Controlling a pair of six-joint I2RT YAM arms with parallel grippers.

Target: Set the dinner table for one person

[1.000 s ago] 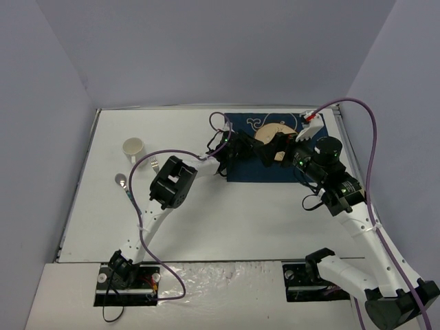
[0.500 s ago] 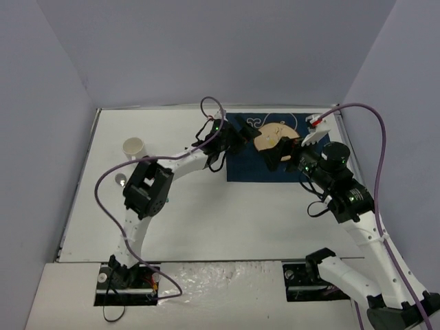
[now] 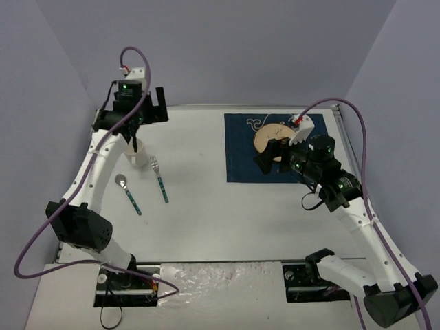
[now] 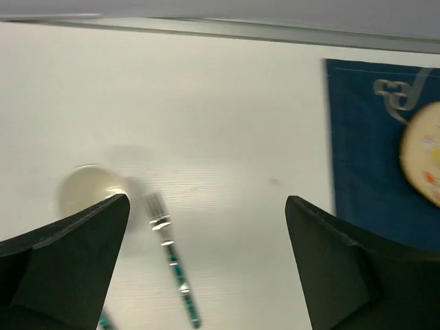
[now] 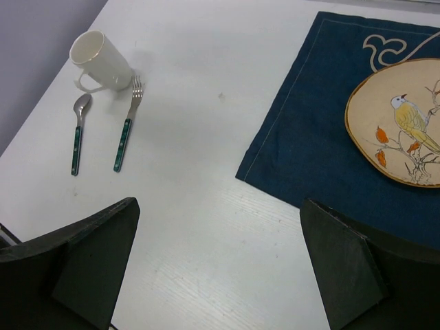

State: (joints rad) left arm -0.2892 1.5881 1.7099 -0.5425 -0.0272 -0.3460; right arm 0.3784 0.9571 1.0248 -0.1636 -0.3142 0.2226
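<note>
The white dinner table (image 3: 206, 213) carries a navy whale-outline placemat (image 3: 302, 165) at the back right, with a round bird-pattern plate (image 3: 275, 132) on it. A white cup (image 3: 137, 158), partly hidden by my left arm, stands at the left. A green-handled fork (image 3: 159, 180) and spoon (image 3: 128, 194) lie beside it. My left gripper (image 3: 152, 110) is open and empty, held high over the back left corner. In its wrist view (image 4: 207, 206) the cup (image 4: 86, 192) and fork (image 4: 172, 265) lie below. My right gripper (image 3: 270, 152) is open and empty above the placemat's left part.
The right wrist view shows the cup (image 5: 100, 58), spoon (image 5: 77, 134), fork (image 5: 127, 130), placemat (image 5: 323, 137) and plate (image 5: 399, 120) beyond my open right gripper (image 5: 220, 206). Grey walls close in the table's back and sides. Purple cables loop off both arms.
My left arm has swung from the placemat's left edge to the back left corner and risen. The cup, fork and spoon now show. My right gripper has stayed over the placemat.
</note>
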